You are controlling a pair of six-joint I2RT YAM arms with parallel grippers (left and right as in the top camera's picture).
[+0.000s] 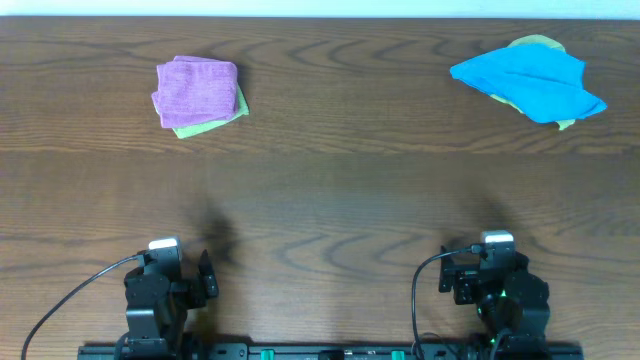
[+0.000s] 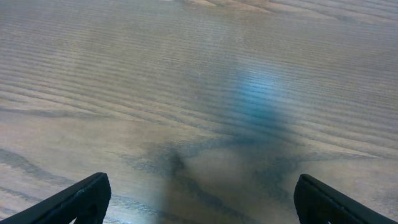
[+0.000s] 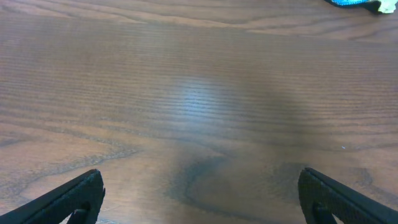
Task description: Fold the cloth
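The right gripper (image 3: 200, 183) hangs low over the bare table (image 1: 320, 190) with its fingers spread as wide as they go and nothing between them. The left gripper (image 2: 202, 190) is the same, wide open and empty. The cloth (image 1: 528, 82) lies well ahead of the right fingers and a little to their right, rumpled and not flat; only a sliver of it shows at the top edge of the right wrist view. It rests on a yellow-green cloth (image 1: 541, 42) that peeks out at its far and near edges. So the step in hand is the reach. The right arm seems the natural one for it, since the cloth is far off to the right of the left fingers. Those fingers are nearer the purple cloth (image 1: 196, 88), which is not wanted. The pinch should probably come down on a free blue corner or edge, with the fingers closing shallow so that they take the top layer alone (the under-cloth could easily ride along). Dragging the cloth toward the open wood between the two grippers, then spreading it flat, would likely give a cleaner fold.
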